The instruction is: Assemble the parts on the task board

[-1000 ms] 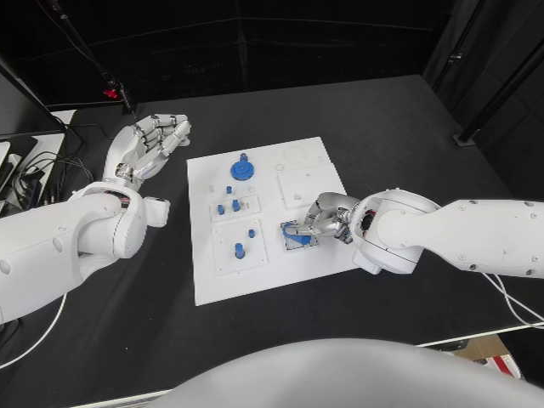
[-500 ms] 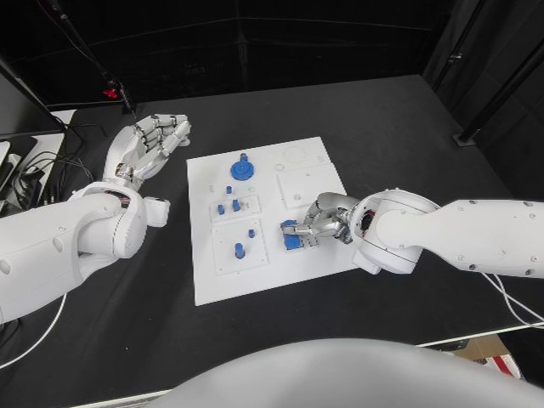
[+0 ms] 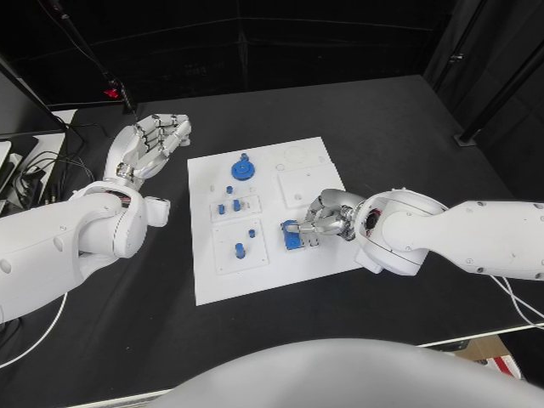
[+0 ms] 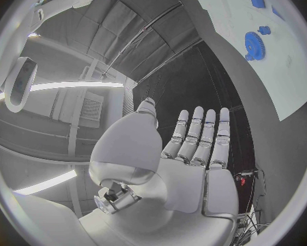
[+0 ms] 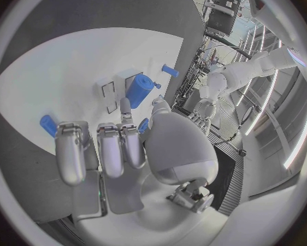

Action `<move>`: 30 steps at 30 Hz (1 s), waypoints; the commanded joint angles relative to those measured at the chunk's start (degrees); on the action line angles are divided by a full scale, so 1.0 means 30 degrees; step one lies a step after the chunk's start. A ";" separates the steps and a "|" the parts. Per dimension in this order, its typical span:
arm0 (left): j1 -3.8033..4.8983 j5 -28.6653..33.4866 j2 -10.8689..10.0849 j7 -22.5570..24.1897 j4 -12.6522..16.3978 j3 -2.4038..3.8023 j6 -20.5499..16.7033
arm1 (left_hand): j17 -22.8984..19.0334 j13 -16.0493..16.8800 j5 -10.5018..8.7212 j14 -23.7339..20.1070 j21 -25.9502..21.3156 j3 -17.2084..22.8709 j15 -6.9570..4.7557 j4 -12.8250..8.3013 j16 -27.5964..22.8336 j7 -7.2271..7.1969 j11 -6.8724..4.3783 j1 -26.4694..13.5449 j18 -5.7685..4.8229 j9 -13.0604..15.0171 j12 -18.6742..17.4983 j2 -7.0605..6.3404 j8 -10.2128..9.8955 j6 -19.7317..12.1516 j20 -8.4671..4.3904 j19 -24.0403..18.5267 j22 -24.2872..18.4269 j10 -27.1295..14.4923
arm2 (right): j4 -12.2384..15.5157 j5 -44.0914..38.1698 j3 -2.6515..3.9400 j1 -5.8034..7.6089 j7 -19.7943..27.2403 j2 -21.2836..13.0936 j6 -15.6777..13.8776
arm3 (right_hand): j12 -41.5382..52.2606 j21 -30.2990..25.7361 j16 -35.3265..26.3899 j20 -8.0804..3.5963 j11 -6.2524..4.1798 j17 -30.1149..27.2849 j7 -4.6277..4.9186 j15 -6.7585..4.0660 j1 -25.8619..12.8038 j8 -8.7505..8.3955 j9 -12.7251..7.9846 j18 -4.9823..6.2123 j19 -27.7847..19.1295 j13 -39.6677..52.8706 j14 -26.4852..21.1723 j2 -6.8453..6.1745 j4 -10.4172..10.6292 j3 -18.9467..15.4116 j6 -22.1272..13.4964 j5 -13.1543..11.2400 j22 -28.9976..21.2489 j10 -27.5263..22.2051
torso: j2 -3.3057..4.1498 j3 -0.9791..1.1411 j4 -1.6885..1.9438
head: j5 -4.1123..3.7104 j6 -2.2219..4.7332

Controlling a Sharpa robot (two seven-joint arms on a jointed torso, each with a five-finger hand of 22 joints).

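Observation:
The white task board (image 3: 308,170) lies in the middle of the black table. On its near right part my right hand (image 3: 326,216) curls its fingers over a blue part (image 3: 293,235) and pinches it between thumb and finger (image 5: 144,126). A blue gear (image 3: 241,168) stands at the board's far side. Two small blue pieces (image 3: 228,206) sit in one square inset, and a blue peg (image 3: 239,250) stands in the inset nearer to me. My left hand (image 3: 150,144) hovers off the board's far left corner, fingers straight and apart, holding nothing. In the left wrist view this hand (image 4: 188,153) faces the gear (image 4: 252,44).
A white square inset plate (image 3: 307,185) lies on the board just beyond my right hand. Cables and grey equipment (image 3: 14,170) sit at the table's left edge. A black stand pole (image 3: 88,59) rises at the far left.
My right hand has shifted slightly right, while the blue part has stayed at its inset on the board. The left hand has not moved.

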 commanded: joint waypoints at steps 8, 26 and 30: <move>0.0021 0.0026 0.0030 0.1774 -0.0026 0.0020 0.0194 | -0.0049 -0.0027 0.0127 -0.0114 0.0068 -0.0159 -0.0017 0.0002 0.0113 0.2329 -0.0029 -0.0007 -0.0256 -0.0028 0.0093 0.0197 0.0096 -0.0167 0.0005 -0.0006 -0.0030 -0.0143 | 0.0258 -0.0438 0.0005 0.0023 0.0569 -0.0195 0.0735 | 0.0048 0.0061 0.0047 -0.0607 -0.0856 0.5032 -0.0898 -0.0720 0.0319 0.3778 0.2790 -0.0286 0.2019 0.5028 0.1983 -0.0457 -0.0024 -0.0390 -0.0034 -0.1467 0.5031 0.1988 | 0.0006 -0.0003 0.0010 | -0.0039 0.0000; 0.0017 0.0026 0.0053 0.1752 -0.0031 0.0020 0.0193 | -0.0049 -0.0027 0.0127 -0.0114 0.0068 -0.0159 -0.0017 0.0002 0.0113 0.2329 -0.0029 -0.0007 -0.0256 -0.0028 0.0093 0.0197 0.0096 -0.0167 0.0005 -0.0006 -0.0030 -0.0143 | -0.0021 -0.0534 0.0002 0.0021 0.0076 0.0002 0.2026 | 0.0048 0.0061 0.0047 -0.0933 -0.1178 0.5032 -0.1230 -0.1038 0.1862 0.5064 0.4608 -0.0286 0.2019 0.5028 0.1983 -0.0449 -0.0456 0.0458 -0.0584 -0.2199 0.5031 0.1988 | 0.0000 -0.0003 0.0017 | -0.0066 0.0000; 0.0016 0.0026 0.0054 0.1748 -0.0035 0.0020 0.0191 | -0.0049 -0.0027 0.0127 -0.0114 0.0068 -0.0159 -0.0017 0.0002 0.0113 0.2329 -0.0029 -0.0007 -0.0256 -0.0028 0.0093 0.0197 0.0096 -0.0167 0.0005 -0.0006 -0.0030 -0.0143 | -0.0133 -0.0682 0.0002 0.0021 -0.0031 0.0092 0.1954 | 0.0048 0.0061 0.0047 -0.0966 -0.1218 0.5032 -0.1275 -0.1071 0.2426 0.5118 0.4802 -0.0286 0.2019 0.5028 0.1983 -0.0248 -0.0574 0.0674 -0.0597 -0.2267 0.5031 0.1988 | 0.0001 -0.0007 0.0013 | -0.0068 0.0000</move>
